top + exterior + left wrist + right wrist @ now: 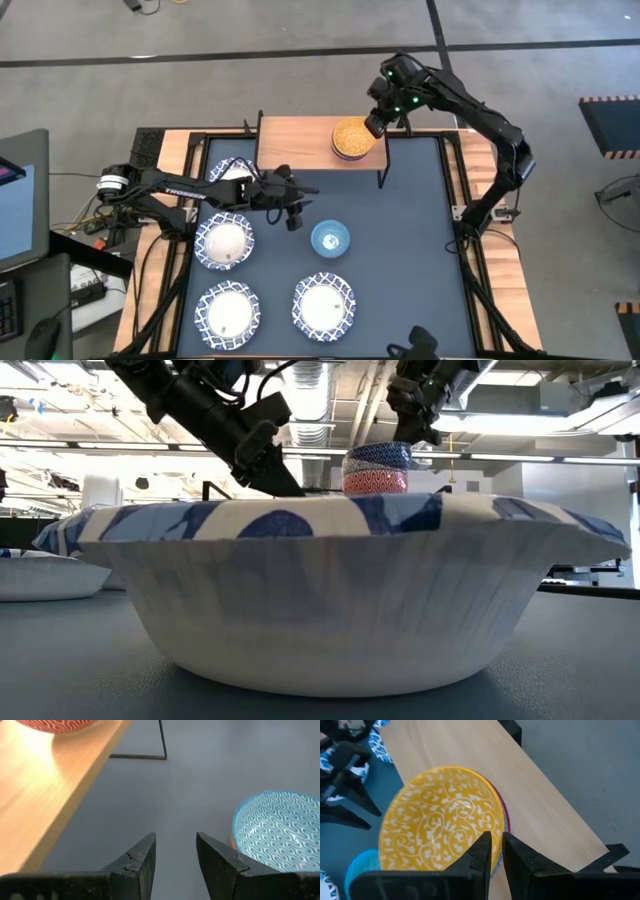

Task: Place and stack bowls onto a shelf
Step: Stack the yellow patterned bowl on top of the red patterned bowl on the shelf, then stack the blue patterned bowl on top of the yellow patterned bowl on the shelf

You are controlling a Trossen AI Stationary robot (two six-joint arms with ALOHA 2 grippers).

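The shelf [300,145] stands at the table's far edge. A nested stack sits on its right end with the yellow bowl [352,137] on top; a grey-blue bowl [378,456] and a red bowl [375,482] show beneath it. My right gripper [497,854] is at the stack's right rim, shut on the yellow bowl. The light-blue bowl [330,238] rests on its base mid-table. My left gripper [175,855] hovers open just left of it, touching nothing. Several white bowls [224,242] sit on the table's left and near side. My right gripper pinches the yellow bowl's rim [496,837] on the side toward the table's right. One finger [482,852] is inside the bowl and the other outside. The fingers come from above, slanting down. The bowl sits nested upright in the stack on the shelf.
One white bowl [232,172] lies partly under my left arm beside the shelf's left end. Two more [228,310] [323,305] sit near the front edge. A thin black shelf leg [162,740] stands past the left gripper. Bare table [410,240] lies right of the light-blue bowl.
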